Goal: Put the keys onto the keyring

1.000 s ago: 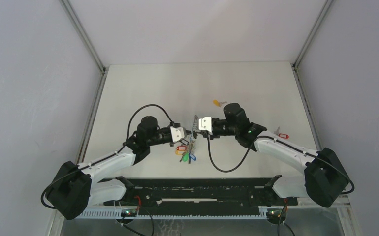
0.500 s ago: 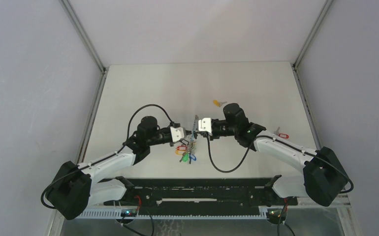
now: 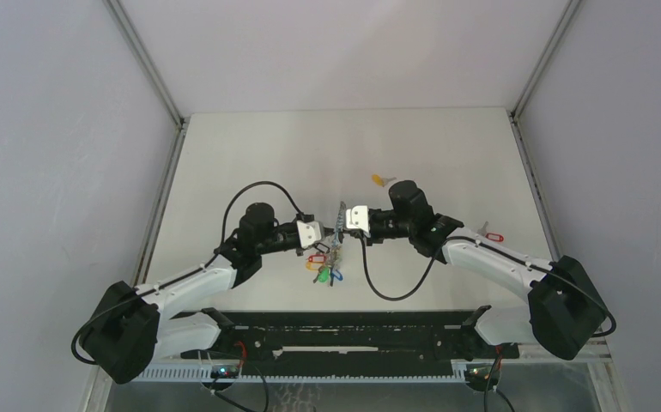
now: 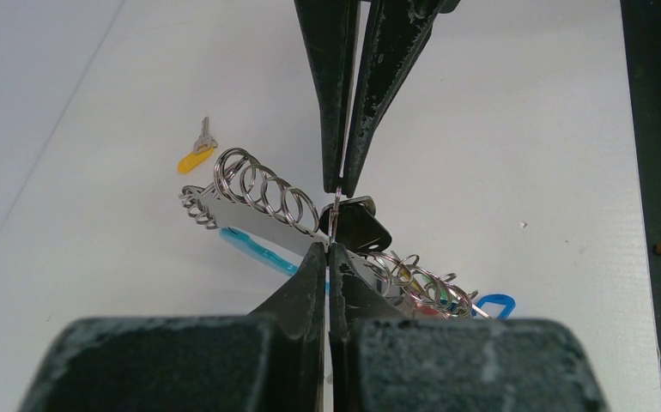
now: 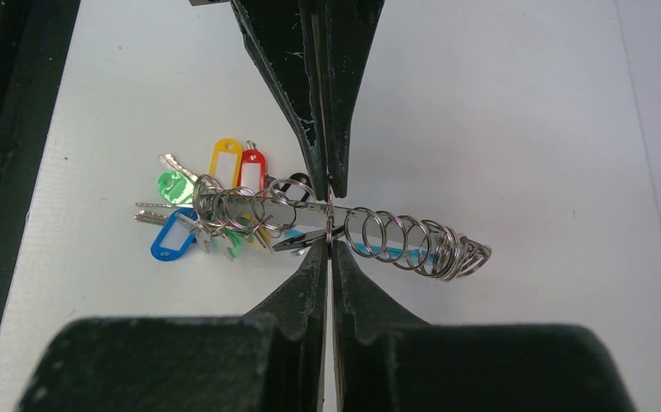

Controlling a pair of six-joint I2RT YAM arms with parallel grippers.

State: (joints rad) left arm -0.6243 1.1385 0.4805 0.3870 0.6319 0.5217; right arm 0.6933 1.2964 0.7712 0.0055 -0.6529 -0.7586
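The keyring (image 3: 325,260), a bunch with a silver coil of rings (image 5: 413,241), a light-blue band (image 4: 257,248) and several coloured tags (image 5: 224,160), is held just above the table centre. My left gripper (image 3: 328,237) and right gripper (image 3: 341,227) meet tip to tip over it. Both are shut on one thin metal ring (image 4: 334,215) of the bunch, seen edge-on. A black-tagged key (image 4: 359,226) hangs right at that ring. A yellow-tagged key (image 3: 381,180) lies loose behind the bunch, also in the left wrist view (image 4: 196,158). A red-tagged key (image 3: 492,233) lies loose at the right.
The white table (image 3: 250,154) ends in grey walls at the back and both sides. A black cable (image 3: 377,287) loops in the air beside the right arm. A black rail (image 3: 336,330) runs along the near edge.
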